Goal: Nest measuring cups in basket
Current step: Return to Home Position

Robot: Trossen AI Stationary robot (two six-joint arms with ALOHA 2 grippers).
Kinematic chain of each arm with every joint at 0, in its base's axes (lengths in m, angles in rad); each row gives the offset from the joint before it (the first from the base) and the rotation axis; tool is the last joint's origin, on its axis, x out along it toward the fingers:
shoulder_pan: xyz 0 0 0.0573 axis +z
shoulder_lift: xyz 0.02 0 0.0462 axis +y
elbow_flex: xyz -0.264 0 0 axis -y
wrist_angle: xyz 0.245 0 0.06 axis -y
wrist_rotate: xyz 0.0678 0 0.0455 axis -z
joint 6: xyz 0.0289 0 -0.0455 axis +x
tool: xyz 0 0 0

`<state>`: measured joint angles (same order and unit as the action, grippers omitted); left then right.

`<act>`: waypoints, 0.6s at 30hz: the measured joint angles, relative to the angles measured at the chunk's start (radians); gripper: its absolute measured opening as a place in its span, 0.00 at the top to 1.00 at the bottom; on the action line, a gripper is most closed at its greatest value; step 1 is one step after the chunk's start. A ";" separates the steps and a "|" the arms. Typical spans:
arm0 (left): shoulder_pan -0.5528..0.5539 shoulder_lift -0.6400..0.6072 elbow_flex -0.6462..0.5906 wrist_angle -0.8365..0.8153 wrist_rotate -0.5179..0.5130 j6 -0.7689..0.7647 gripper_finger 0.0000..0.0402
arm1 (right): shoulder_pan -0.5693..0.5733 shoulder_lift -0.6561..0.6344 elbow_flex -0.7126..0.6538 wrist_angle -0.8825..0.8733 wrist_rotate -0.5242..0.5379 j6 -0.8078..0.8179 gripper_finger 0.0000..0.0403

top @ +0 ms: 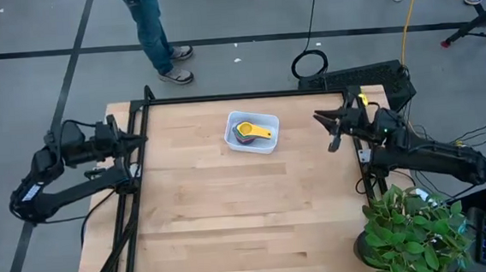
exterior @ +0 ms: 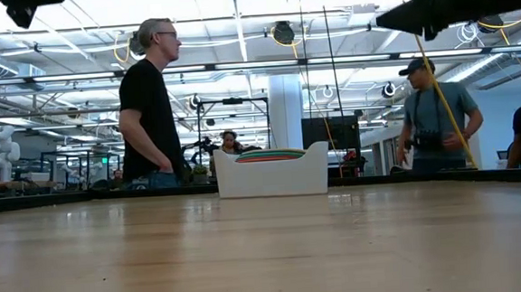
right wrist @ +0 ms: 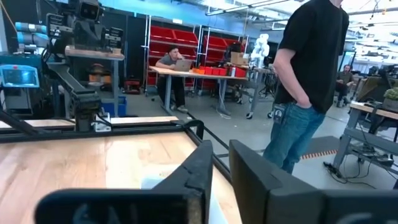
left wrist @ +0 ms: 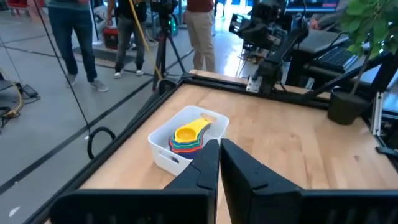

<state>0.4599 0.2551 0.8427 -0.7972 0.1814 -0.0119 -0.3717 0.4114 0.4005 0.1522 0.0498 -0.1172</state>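
Measuring cups [top: 252, 133] sit nested in the basket [top: 231, 140], upper centre overhead. Left gripper [top: 143, 141] jaws nearly together, right gripper [top: 330, 132] jaws slightly apart, both empty high above the surface's sides; only parking looks left.

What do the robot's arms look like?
The left arm and right arm are black, built of chunky jointed pieces with thin black cables looping off them. The left gripper and right gripper each have two flat, pointed black fingers, like a beak.
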 joint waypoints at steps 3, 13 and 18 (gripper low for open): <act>0.000 -0.053 -0.071 0.063 0.000 -0.017 0.98 | 0.000 -0.037 -0.048 0.008 0.000 -0.001 0.92; 0.000 -0.201 -0.266 0.213 0.001 -0.050 0.95 | 0.000 -0.219 -0.089 -0.017 0.004 -0.095 1.00; 0.000 -0.244 -0.311 0.223 0.000 -0.048 0.99 | 0.000 -0.368 -0.088 -0.124 0.006 -0.124 1.00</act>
<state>0.4599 0.0107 0.5321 -0.5737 0.1818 -0.0597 -0.3717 0.0430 0.3122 0.0285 0.0553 -0.2409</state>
